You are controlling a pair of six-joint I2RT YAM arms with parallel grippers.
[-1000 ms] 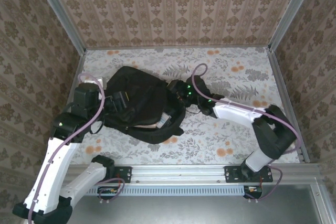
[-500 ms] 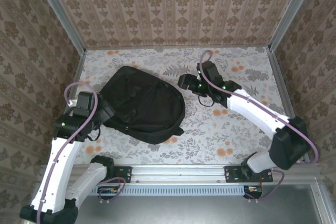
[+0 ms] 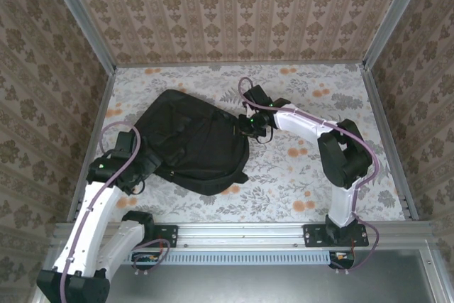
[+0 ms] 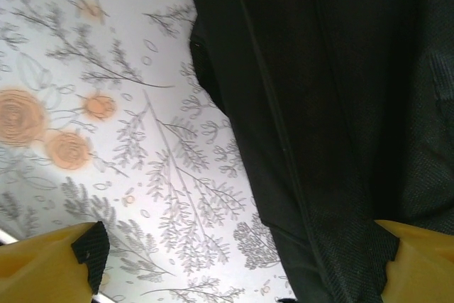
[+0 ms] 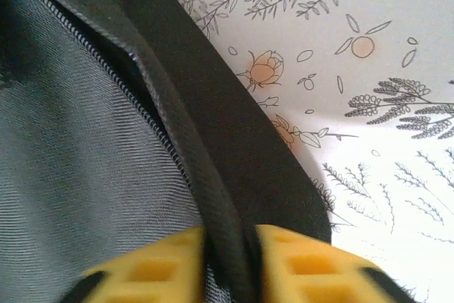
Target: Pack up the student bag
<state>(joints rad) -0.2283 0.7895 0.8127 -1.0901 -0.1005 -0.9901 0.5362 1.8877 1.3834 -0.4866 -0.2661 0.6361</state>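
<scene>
While right fingers [image 5: 312, 266] pinch student bag [image 3: 191, 140] rim, maybe piping, left fingers [image 4: 420, 260] wide over floral table [image 3: 312, 179].

Left wrist view: left gripper [image 4: 241, 267] fingers [image 4: 42, 271] clipped by the bottom edge, yellow tips at both corners; student bag [image 4: 340, 104] runs off top and right. Right wrist view: right gripper [image 5: 228, 264] cut off at the bottom, piped seam [image 5: 191, 154] leaving frame between its pads. Top view: both grippers' fingertips too dark against the bag to resolve. Bag interior hidden.
</scene>
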